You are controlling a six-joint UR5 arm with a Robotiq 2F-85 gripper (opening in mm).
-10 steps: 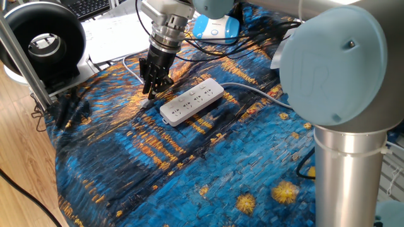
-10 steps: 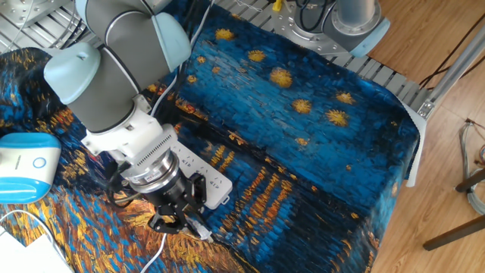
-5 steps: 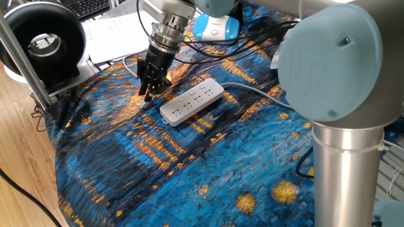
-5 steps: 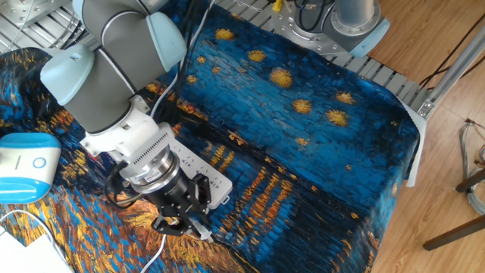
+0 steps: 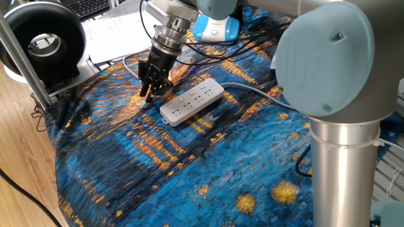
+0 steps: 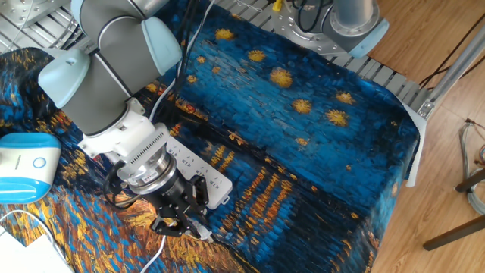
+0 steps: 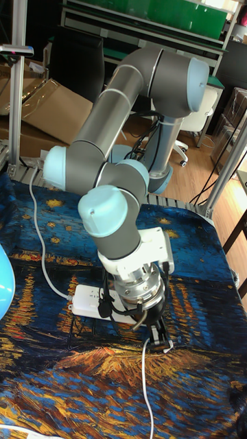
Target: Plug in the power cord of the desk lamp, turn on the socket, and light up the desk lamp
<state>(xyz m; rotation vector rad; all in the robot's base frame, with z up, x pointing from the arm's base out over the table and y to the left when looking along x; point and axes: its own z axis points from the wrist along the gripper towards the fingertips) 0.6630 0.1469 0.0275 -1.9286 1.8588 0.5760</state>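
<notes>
The socket [image 5: 191,100] is seen lying flat on the tabletop [image 5: 189,164]. Just beside its end, the claw [image 5: 151,90] is held low over the cloth, its fingers closed on the small white plug of the cord [image 7: 145,384], which trails away from the socket. The lamp [image 5: 216,27] stands well behind the socket.

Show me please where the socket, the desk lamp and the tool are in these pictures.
socket [image 5: 192,100]: one fixed view, middle of its top face with the outlets.
desk lamp [image 5: 216,28]: one fixed view, its light-blue base.
tool [image 5: 151,90]: one fixed view, between its black fingertips, left of the socket.
</notes>
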